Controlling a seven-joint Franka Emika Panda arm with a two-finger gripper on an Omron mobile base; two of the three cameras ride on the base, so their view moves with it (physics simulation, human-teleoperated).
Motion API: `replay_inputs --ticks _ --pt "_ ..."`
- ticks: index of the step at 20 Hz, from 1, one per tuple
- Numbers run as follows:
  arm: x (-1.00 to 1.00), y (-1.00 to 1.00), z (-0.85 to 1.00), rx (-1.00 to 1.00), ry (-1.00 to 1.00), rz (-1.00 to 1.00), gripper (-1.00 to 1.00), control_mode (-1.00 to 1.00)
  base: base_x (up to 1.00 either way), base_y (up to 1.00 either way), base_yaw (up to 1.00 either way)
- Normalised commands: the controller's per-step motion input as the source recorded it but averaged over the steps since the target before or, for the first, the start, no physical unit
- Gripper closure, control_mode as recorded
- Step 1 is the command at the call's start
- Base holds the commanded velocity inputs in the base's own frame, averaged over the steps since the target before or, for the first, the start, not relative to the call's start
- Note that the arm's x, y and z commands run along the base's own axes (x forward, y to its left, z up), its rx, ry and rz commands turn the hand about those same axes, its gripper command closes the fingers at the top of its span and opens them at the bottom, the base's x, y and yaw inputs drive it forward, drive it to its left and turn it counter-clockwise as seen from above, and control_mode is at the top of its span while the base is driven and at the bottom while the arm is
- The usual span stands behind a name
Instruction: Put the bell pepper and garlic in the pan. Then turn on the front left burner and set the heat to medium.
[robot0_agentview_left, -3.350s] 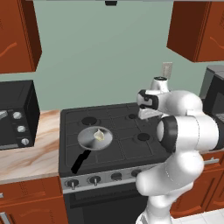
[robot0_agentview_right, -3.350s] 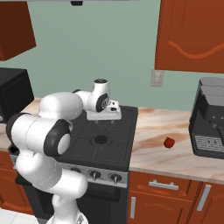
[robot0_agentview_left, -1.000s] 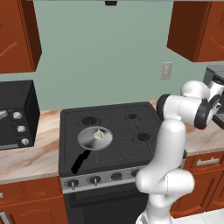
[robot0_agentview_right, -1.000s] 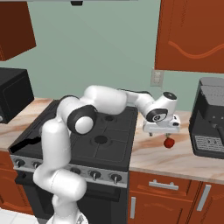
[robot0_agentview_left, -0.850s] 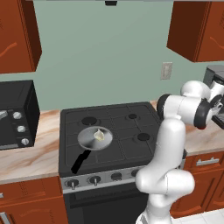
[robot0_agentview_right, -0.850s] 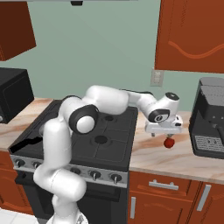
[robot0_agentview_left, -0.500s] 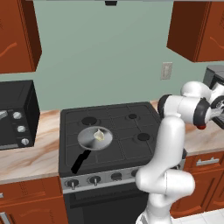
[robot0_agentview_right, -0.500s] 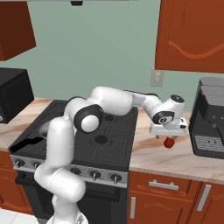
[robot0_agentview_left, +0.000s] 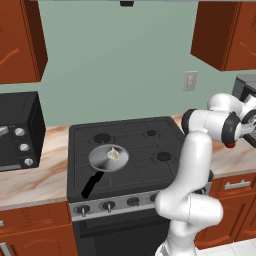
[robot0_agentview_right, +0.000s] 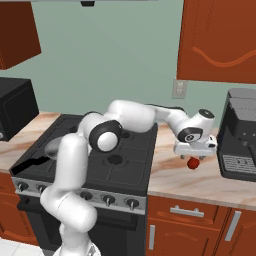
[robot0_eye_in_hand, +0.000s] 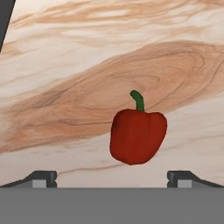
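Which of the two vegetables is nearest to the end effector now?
The red bell pepper on the counter, directly below the open end effector. The cream-white garlic lies far away in the pan.

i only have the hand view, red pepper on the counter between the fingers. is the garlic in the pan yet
Observer: Yes. In the left base view the garlic already lies inside the pan.
Operator: where's that pan sitting
Observer: On the stove, over its front left part, with the black handle pointing toward the stove's front edge.
Operator: and what's near the pepper that i could bump
Observer: In the right base view the bell pepper lies on the counter just under the gripper, and a dark coffee machine stands close beside it, on the side away from the stove.
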Motion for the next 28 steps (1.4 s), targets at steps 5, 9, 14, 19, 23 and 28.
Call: replay_inputs --ticks 5,9,14,19,23,28 --pt "0.27 0.00 -0.01 0.00 0.00 0.00 -1.00 -1.00 0.00 0.00 0.00" --pt "0.25 0.00 -0.06 0.00 0.00 0.00 -1.00 -1.00 0.00 0.00 0.00" --pt "-0.01 -0.16 -0.06 0.00 0.00 0.00 -1.00 -1.00 0.00 0.00 0.00" --pt "-0.01 -0.21 -0.10 0.00 0.00 0.00 -1.00 -1.00 0.00 0.00 0.00" --pt "0.00 -0.02 -0.09 0.00 0.00 0.01 -1.00 -1.00 0.00 0.00 0.00" --pt "0.00 0.00 -0.24 0.00 0.00 0.04 -1.00 -1.00 0.00 0.00 0.00"
